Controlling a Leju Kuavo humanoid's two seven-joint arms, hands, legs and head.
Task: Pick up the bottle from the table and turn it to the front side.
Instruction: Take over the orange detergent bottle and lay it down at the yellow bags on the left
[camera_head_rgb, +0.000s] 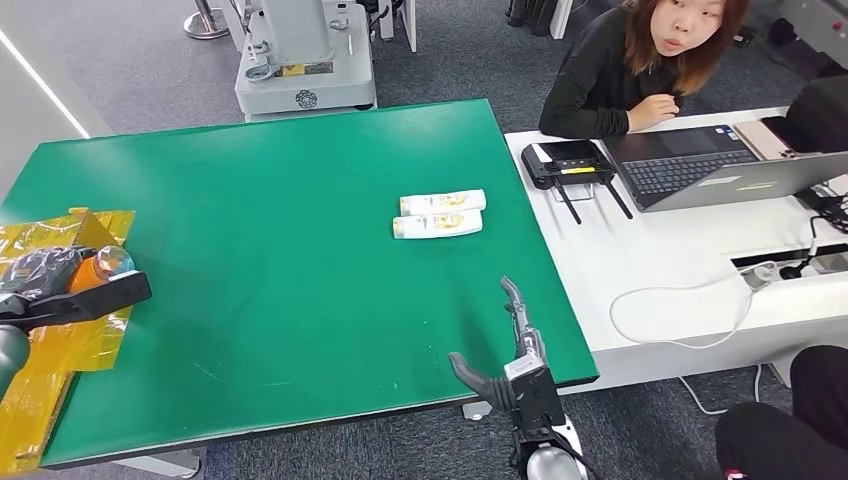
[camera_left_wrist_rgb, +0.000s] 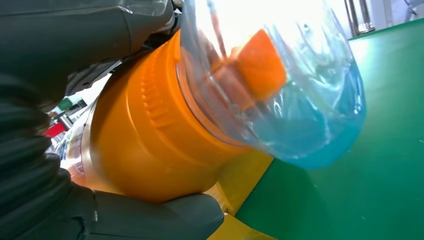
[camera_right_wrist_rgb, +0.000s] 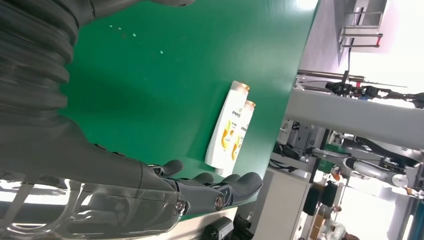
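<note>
I've got the left robot hand (camera_head_rgb: 45, 290) wrapped round the bottle (camera_head_rgb: 98, 268) at the far left of the green counter (camera_head_rgb: 300, 250), over the yellow foil sheet (camera_head_rgb: 85, 345). In the left wrist view the bottle (camera_left_wrist_rgb: 150, 145) is orange w/ a ribbed collar and a clear cap (camera_left_wrist_rgb: 280, 85) over an orange nozzle; thumb (camera_left_wrist_rgb: 160, 217) presses under it, so grip looks firm. Can't tell if it's lifted off the foil or just resting on it.

Right robot hand (camera_head_rgb: 510, 345) sits idle at the near right edge of the counter, fingers (camera_right_wrist_rgb: 220, 187) spread and holding nothing. Well apart from it, toward the far right, two white shampoo bottles (camera_head_rgb: 440, 213) lie flat side by side, touching.

Step, as I read it: pick-up is done or nearly so, turn comes next. Next move needs a wrist roll so the label side faces front, keeping the grip tight since the body looks smooth and could slip.

Hard to make out: bottle label is only partly visible between the fingers in the left wrist view, so I can't say which side faces front now. Lower part of the bottle is cut off behind the hand. Foil partly covers something dark near the hand, unclear what. A person (camera_head_rgb: 640, 65) sits at the white desk (camera_head_rgb: 680, 270) far right by a laptop (camera_head_rgb: 720, 165).
</note>
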